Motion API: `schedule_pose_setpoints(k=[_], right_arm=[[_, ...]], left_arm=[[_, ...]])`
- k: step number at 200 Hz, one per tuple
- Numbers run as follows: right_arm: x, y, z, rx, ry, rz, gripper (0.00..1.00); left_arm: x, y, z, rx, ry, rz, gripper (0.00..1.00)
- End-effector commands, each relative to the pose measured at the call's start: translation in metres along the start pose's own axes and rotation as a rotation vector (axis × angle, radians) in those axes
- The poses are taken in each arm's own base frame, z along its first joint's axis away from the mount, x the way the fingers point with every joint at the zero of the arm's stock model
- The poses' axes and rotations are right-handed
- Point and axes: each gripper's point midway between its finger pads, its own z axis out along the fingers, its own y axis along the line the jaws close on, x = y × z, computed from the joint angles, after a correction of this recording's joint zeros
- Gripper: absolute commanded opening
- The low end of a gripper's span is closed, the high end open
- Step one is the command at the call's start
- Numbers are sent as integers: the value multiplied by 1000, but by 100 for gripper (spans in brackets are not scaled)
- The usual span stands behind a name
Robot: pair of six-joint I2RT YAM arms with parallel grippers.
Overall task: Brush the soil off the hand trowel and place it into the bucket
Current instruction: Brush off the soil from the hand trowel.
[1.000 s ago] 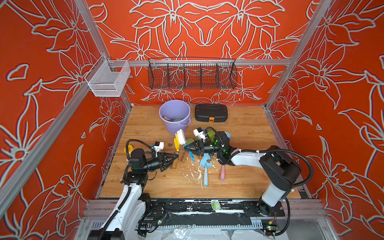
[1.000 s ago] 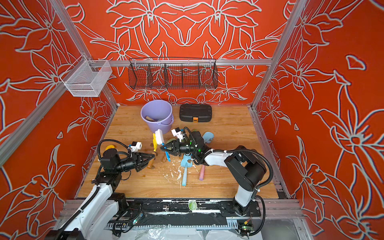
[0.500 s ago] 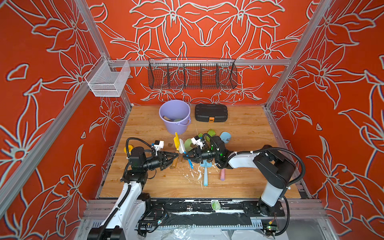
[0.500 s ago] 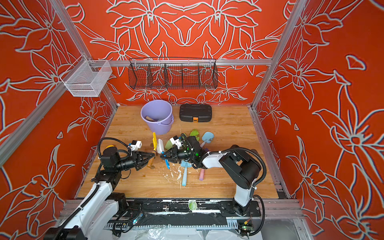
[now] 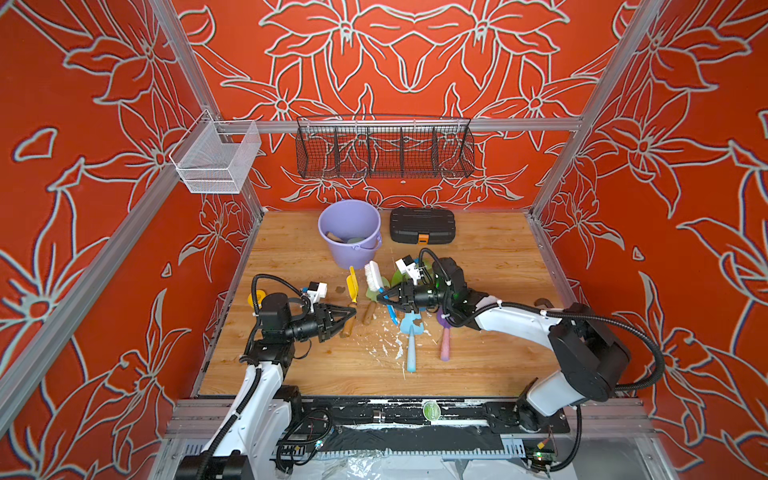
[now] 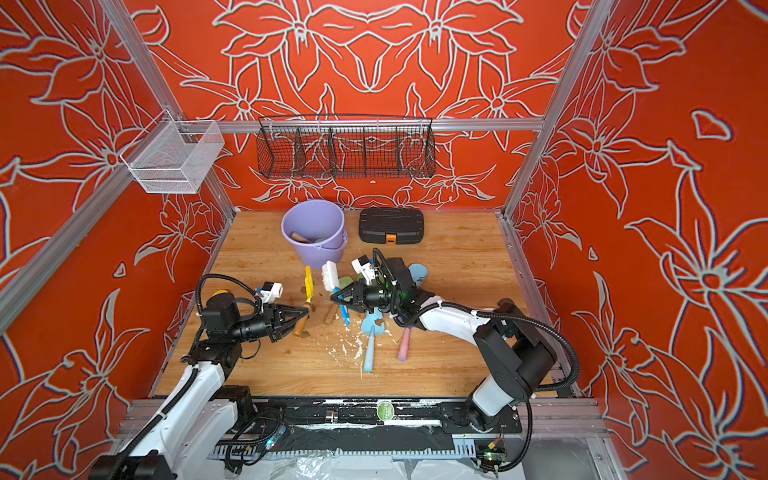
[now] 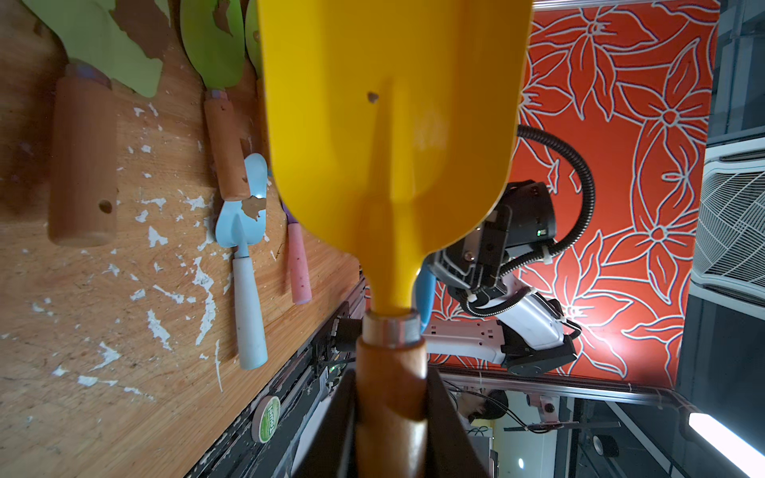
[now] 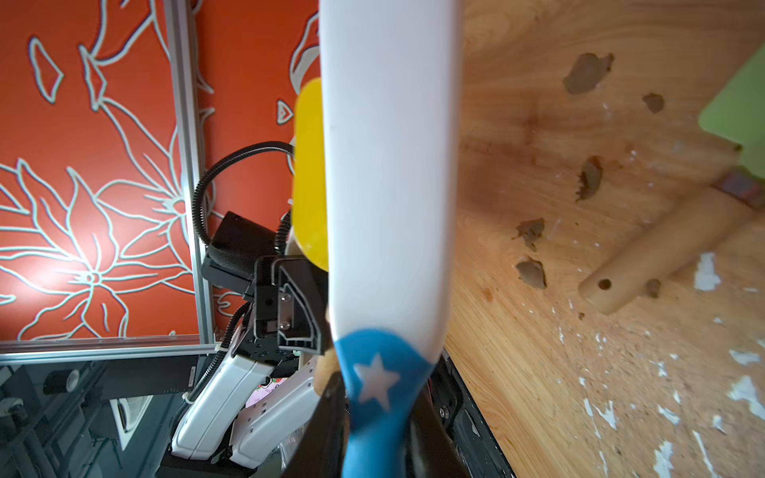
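Metal frame carries the arms. Left tool [image 5: 352,317] is clenched on the yellow hand trowel [image 5: 352,286] by its wooden handle. Soil [image 8: 588,182] clumps lie between the tools. Right tool [image 5: 384,298] grasps the scrub brush [image 5: 372,276]. Lavender bucket [image 5: 353,255] stands beyond both tools.

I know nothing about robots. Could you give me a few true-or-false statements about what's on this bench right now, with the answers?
1. The left gripper is shut on the yellow-bladed, wooden-handled trowel. True.
2. The right gripper holds nothing. False: it grips the white brush with a blue handle.
3. The lavender plastic bucket stands upright. True.
4. The black rectangular case lies open. False: its lid is shut.
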Motion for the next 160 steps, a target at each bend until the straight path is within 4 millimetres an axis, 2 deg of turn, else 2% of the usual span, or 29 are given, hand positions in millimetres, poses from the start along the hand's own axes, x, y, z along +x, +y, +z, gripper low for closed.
schedule_pose_setpoints(k=[1,53,77,94,126,160], right_arm=[[5,8,10,-12,48,-38,0],[21,-30,32,6,112,47,0],[28,-53,31,50,119,88,0],[30,-61,25,91,109,87,0],[15,-52,10,128,43,53,0],[0,-13,9,54,16,-15,0]], left_arm=[[0,-11,-1,24,18,53,0],[0,-12,-2,26,15,55,0],[-1,-12,-2,24,13,53,0],[-1,-12,-3,23,11,52,0],[-2,-11,-3,21,12,49,0],[-1,-10,-3,21,12,51,0]])
